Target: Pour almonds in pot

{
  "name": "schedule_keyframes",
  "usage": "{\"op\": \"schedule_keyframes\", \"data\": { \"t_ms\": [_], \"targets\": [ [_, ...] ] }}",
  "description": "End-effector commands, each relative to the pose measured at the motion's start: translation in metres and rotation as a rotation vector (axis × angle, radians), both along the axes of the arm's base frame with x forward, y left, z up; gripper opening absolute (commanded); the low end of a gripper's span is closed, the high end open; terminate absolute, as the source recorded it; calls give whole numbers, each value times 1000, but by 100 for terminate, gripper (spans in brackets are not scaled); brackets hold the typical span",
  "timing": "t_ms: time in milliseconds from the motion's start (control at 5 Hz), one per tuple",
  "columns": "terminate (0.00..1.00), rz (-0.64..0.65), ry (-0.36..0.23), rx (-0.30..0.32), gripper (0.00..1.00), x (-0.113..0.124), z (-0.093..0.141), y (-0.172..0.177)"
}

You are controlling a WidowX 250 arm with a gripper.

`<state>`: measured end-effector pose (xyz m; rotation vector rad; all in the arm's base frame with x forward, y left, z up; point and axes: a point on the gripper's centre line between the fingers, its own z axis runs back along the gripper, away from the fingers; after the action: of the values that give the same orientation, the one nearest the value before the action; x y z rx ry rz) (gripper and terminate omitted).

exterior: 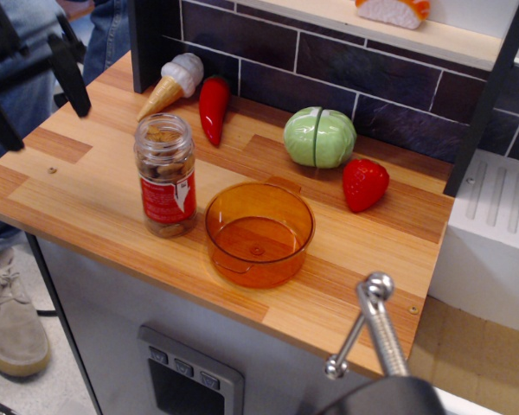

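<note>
A clear plastic jar [165, 175] with a red and white label stands upright on the wooden counter. Brown almonds [163, 137] show through its top and bottom. The translucent orange pot [259, 233] sits just right of the jar, upright, with nothing in it. My black gripper [36, 102] is at the far left edge of the view, raised above the counter's left end, well left of the jar. Its two fingers are spread apart and hold nothing.
Along the back wall lie a toy ice cream cone [171, 83], a red chili pepper [213, 107], a green cabbage toy [319, 137] and a red strawberry [364, 184]. A metal clamp handle [374, 327] juts up at the front right. A person's leg and shoe [9, 324] are at the left.
</note>
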<state>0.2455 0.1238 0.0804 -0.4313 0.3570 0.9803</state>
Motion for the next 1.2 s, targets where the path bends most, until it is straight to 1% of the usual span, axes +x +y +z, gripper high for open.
{"op": "schedule_keyframes", "data": {
  "t_ms": [0, 200, 400, 600, 800, 1000],
  "targets": [
    [0, 179, 140, -55, 100, 31, -18, 9],
    [0, 228, 221, -70, 100, 37, -29, -2],
    [0, 237, 288, -56, 100, 35, -39, -17],
    [0, 206, 324, -51, 100, 30, -41, -34],
    [0, 163, 351, -63, 100, 22, -37, -51],
    [0, 145, 380, -85, 100, 22, -34, -67]
  ]
}}
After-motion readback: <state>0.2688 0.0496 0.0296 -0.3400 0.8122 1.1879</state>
